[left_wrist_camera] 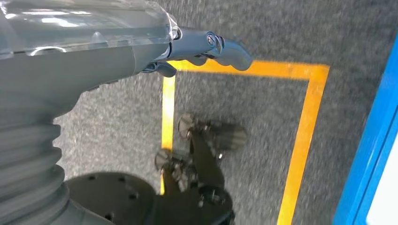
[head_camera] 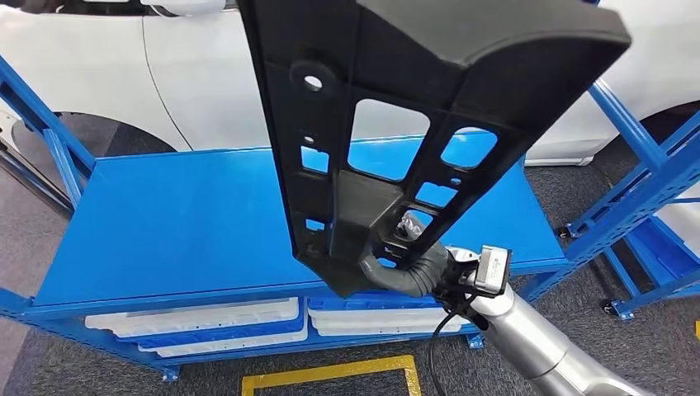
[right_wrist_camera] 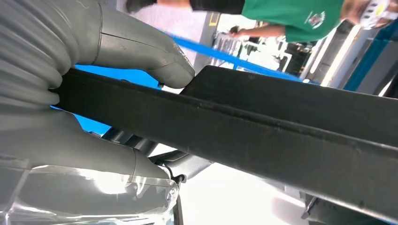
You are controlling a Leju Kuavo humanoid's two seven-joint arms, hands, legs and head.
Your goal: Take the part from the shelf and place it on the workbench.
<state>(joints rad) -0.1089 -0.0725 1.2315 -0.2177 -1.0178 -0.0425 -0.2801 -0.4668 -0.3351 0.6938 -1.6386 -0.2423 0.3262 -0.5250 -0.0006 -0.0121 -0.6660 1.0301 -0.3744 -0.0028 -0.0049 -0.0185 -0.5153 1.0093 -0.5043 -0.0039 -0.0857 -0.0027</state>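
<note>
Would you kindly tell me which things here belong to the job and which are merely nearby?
Belongs to the job:
- black part, held by the right robot hand
- blue workbench, below the part

Merely nearby:
- white trays under the workbench top
- white car behind
- yellow floor marking
- left robot hand, holding nothing

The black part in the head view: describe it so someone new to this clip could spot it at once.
Start at the blue workbench spanning the picture. Above its right half, the right hand grips a long black plastic panel by its lower end. It rises towards the camera, and its cut-out windows show the blue behind.
</note>
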